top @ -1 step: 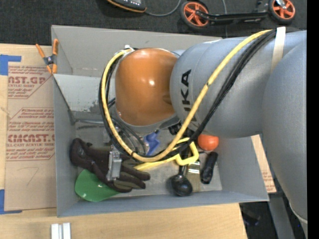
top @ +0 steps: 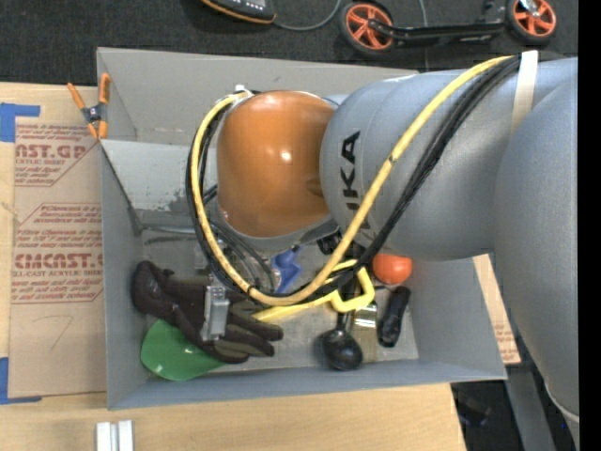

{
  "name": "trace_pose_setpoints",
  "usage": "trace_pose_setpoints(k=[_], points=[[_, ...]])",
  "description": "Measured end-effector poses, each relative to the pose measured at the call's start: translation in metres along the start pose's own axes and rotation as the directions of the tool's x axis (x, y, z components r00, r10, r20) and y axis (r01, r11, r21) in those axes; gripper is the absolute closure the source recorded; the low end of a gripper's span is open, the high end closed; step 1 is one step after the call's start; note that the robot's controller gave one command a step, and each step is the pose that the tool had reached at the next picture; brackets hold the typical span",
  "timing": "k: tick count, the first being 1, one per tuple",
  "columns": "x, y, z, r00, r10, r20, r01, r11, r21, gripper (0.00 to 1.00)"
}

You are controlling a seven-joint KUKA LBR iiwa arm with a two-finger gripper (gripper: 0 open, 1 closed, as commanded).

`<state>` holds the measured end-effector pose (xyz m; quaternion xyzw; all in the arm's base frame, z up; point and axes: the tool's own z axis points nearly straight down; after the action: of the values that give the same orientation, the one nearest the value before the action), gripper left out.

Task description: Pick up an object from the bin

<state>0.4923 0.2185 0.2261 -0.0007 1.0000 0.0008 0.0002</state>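
A dark brown glove (top: 174, 301) lies at the bin's lower left, its fingertips pointing right. My gripper (top: 218, 312) shows as a grey metal piece low over the middle of this glove, with the rest hidden beneath the wrist's orange cover. A green rounded thing (top: 164, 353) lies partly under the glove, toward the bin's front corner. A small blue thing (top: 286, 270) peeks out just right of the gripper, under the cables.
Right of the gripper lie an orange ball (top: 393, 269), a yellow piece (top: 355, 298), a black handle-like thing (top: 392, 315) and a black rounded knob (top: 340, 349). The arm and its orange cover hide the bin's middle and back.
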Motion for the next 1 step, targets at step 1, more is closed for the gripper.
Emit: trace_pose_setpoints(k=[1], points=[[-0.0275, -0.0081, 0.0519, 1.000, -0.010, -0.002, 0.010, 1.000, 0.002, 0.00]])
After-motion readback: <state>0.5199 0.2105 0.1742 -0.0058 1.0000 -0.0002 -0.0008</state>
